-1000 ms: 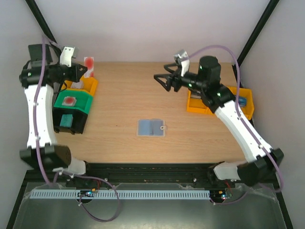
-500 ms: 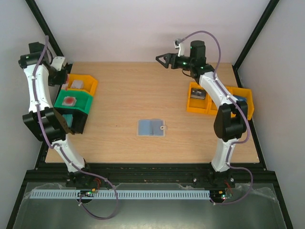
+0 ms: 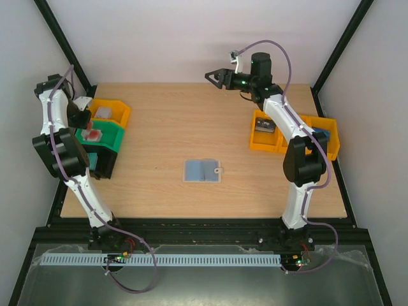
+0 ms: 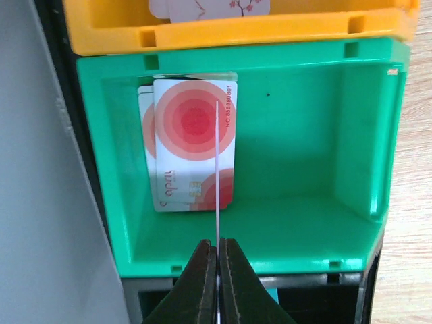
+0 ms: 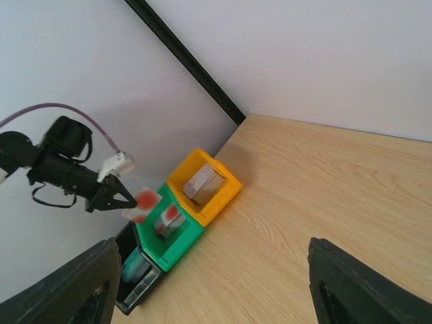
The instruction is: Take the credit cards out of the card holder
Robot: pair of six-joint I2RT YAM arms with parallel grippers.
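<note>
Card holder lay open flat near the middle of the table, blue inside facing up, snap tab sticking out toward 3 o'clock; neither arm touched it.

L gripper sat toward 9-10 o'clock from the holder, over the green bin; jaws were pressed together on a thin card, seen edge-on in the wrist view as a pale line running up from the tips; the right wrist view showed its face as red and white. In the green bin below, at least two more cards w/ red rings lay stacked against the left wall; a yellow bin butted the green one on the far side, a black bin on the near side.

R gripper hung at 12 o'clock from the holder, by the far table edge, jaws wide apart w/ nothing between them; two more yellow bins stood at approx. 2 o'clock.
</note>
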